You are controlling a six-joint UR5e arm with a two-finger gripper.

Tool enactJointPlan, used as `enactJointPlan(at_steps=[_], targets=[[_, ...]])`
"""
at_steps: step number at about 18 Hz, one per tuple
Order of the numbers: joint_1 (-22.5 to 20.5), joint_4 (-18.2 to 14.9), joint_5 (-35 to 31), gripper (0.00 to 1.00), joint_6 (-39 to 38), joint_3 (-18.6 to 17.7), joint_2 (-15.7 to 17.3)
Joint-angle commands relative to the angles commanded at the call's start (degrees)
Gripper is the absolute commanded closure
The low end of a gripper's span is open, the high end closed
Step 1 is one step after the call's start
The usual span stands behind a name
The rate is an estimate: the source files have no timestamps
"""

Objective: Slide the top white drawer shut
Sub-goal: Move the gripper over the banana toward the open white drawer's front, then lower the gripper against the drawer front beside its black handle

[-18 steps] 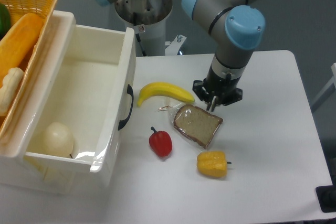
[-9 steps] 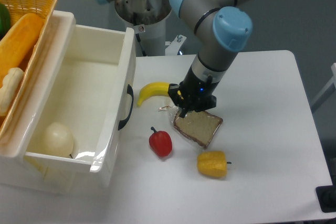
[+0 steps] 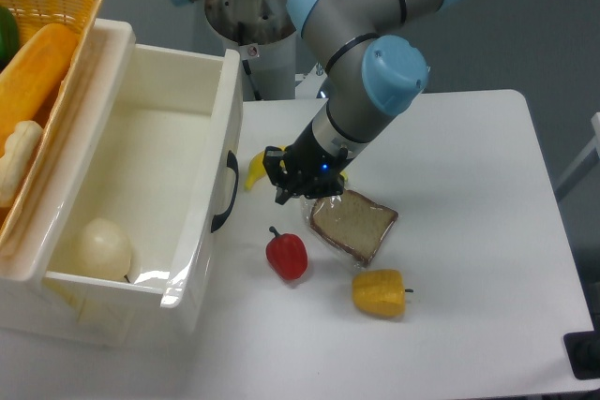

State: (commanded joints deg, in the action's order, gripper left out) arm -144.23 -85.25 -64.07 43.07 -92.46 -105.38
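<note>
- While the top white drawer [image 3: 141, 175] stands pulled far out of the cabinet at the left side of the white table [image 3: 469, 325], its inside holds only a pale round object [image 3: 101, 248] in the near corner.
- On the drawer front, the curved black handle [image 3: 226, 192] faces the arm.
- Above the drawer, at the left edge, sits a yellow wicker basket [image 3: 47, 21] with food items inside.
- Over the middle of the table the gripper [image 3: 286, 189] hangs well above it, just beside the handle, and covers most of a banana [image 3: 254, 168]; whether the fingers are apart or together cannot be told, and nothing is seen held.
- Near the gripper lies a slice of bread in clear wrap [image 3: 352, 226].
- Further forward lie a red pepper [image 3: 287, 254] and a yellow pepper [image 3: 380, 292], apart from each other.
</note>
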Motion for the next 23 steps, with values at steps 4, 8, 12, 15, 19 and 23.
enactJointPlan(at_steps=[4,8,12,15,19,23], targets=[[1.4,-0.3,0.7,0.88,-0.4,0.0,-0.2],[1.6,-1.7,2.1,0.88,-0.6,0.1,0.2],[1.5,-3.1,3.1,0.88,-0.5,0.2,0.9],[2.0,-3.4,3.3,0.88,-0.6,0.2,0.9],[2.4,-4.0,3.7,0.88,-1.0,0.2,1.3],[3.7,-4.0,3.9,0.88,-2.3,0.2,1.8]])
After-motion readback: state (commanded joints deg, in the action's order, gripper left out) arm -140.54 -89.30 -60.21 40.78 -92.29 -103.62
